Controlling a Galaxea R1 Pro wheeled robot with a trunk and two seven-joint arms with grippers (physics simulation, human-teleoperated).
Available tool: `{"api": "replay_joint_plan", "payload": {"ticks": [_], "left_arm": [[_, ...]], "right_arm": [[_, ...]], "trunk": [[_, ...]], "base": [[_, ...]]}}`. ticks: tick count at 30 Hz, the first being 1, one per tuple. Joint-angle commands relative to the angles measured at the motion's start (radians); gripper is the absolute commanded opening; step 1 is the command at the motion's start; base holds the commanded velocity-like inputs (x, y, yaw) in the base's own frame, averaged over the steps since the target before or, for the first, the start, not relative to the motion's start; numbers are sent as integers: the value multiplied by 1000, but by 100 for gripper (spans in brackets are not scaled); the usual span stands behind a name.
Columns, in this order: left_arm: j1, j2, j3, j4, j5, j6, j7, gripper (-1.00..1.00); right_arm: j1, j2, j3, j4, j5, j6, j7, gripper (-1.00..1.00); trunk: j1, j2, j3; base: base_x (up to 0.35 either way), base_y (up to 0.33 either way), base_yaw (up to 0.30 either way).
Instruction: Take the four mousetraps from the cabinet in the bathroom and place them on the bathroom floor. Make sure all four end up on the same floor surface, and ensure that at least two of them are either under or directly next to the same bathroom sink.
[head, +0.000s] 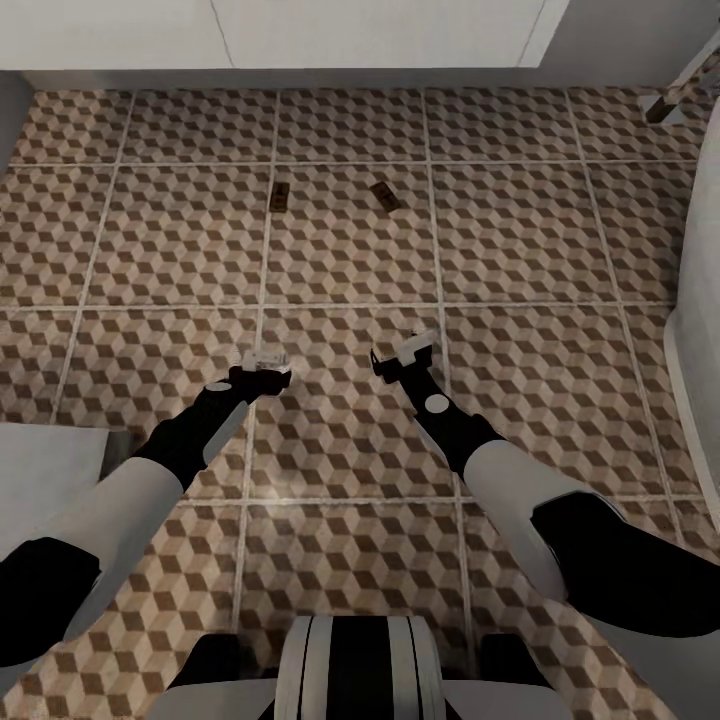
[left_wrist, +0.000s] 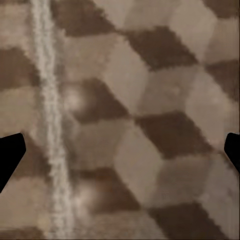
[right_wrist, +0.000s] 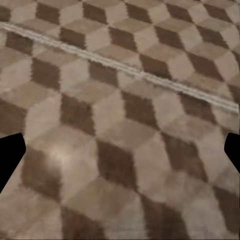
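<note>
While both pincers, left (head: 262, 362) and right (head: 400, 352), hang open and empty, two small brown wooden mousetraps (head: 279, 197) (head: 385, 196) lie on the cube-patterned tiled bathroom floor (head: 180, 240) near the white vanity front (head: 300, 35).

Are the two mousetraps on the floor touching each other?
Apart. Head view shows left mousetrap and right mousetrap with patterned bathroom floor between them.

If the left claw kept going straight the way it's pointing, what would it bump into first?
Most likely the bathroom floor: the left gripper points down at bare patterned tile beside a grout line, with nothing between its open fingers.
</note>
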Motion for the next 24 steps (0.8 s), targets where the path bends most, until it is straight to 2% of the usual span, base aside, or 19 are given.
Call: {"api": "replay_joint_plan", "payload": {"ticks": [1,8,24], "left_arm": [[-1,2,-8,-2,11,4,10,100],[-1,-11,-18,-9,11,7,12,100],[-1,-18,-33,-12,10,8,14,100]], "right_arm": [[-1,0,3,2,10,-1,-10,100],[-1,0,3,2,11,-1,-10,100],[-1,0,3,2,12,1,-10,100]], "trunk": [[-1,0,0],[-1,0,0],[-1,0,0]], "base": [[-319,0,0],[-180,0,0],[-16,0,0]]}}
